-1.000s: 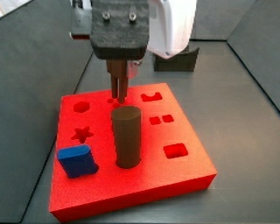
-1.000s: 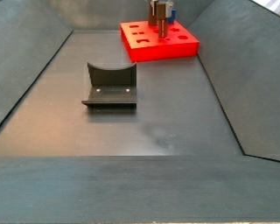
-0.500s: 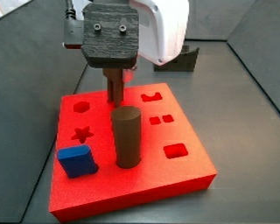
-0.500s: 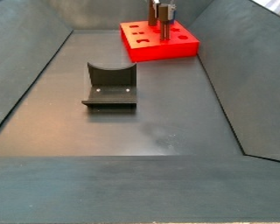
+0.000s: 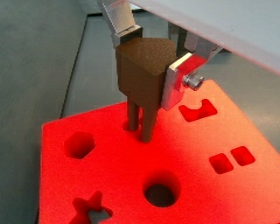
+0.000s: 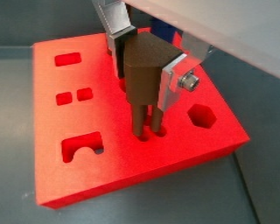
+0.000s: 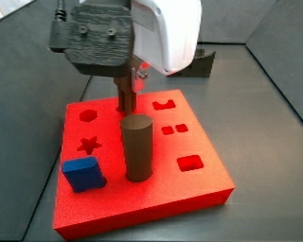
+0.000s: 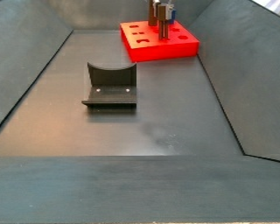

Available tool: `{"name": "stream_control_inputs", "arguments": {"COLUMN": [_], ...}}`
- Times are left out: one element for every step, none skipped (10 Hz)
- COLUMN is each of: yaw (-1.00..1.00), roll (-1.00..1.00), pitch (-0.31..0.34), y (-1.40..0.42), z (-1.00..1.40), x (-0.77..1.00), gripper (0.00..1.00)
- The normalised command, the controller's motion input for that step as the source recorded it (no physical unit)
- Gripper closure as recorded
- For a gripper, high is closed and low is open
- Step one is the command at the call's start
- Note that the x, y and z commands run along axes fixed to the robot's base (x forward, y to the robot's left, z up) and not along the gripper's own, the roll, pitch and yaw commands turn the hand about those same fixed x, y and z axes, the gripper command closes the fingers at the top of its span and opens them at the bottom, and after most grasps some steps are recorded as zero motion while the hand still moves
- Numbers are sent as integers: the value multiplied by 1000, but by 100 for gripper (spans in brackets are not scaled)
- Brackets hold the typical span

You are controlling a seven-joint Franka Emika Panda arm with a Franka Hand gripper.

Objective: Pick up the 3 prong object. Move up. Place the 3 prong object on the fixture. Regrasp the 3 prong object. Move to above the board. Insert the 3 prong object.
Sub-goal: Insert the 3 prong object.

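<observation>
Gripper (image 5: pixel 154 63), two flat silver plates with dark pads, clamped tight on the small brown 2 prong object (image 5: pixel 140 77), prongs pointing down. Hanging over the large flat red foam-like board (image 7: pixel 141 175), which sits toward the far end of the bench in a side view (image 8: pixel 161 40). Prong tips touching or just entering the red surface in both wrist views (image 6: pixel 147 133); how deep, hard to tell.

Risks from here, as a judgement. Prongs landing beside their holes rather than in them, then pressing into soft foam and jamming. Slight tilt of the brown block between the plates, so one prong catches the rim and the piece twists in the grip. Pushing down hard on a misaligned piece, shifting the whole red slab on the bench floor. Tall dark brown cylinder (image 7: pixel 137 148) standing near, blue block (image 7: pixel 80 173) at the board's corner: both close enough to be clipped on a sideways correction. Dark grey fixture (image 8: pixel 108 85) well apart, mid-bench, out of harm's way.
</observation>
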Motion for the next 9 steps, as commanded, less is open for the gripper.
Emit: {"name": "stream_control_inputs", "arguments": {"yaw": [197, 0, 0, 103, 126, 100, 60, 0, 0], "roll": [26, 29, -10, -126, -86, -44, -54, 0, 0], "pitch": [-69, 59, -13, -156, -219, -210, -194, -7, 0], "y": [269, 151, 0, -94, -106, -114, -14, 0, 0], "z": [-714, -151, 0, -420, -709, -817, -654, 0, 0], "x": [-514, -103, 0, 0, 40, 149, 177, 0, 0], "gripper": [100, 100, 100, 100, 100, 100, 100, 100, 100]}}
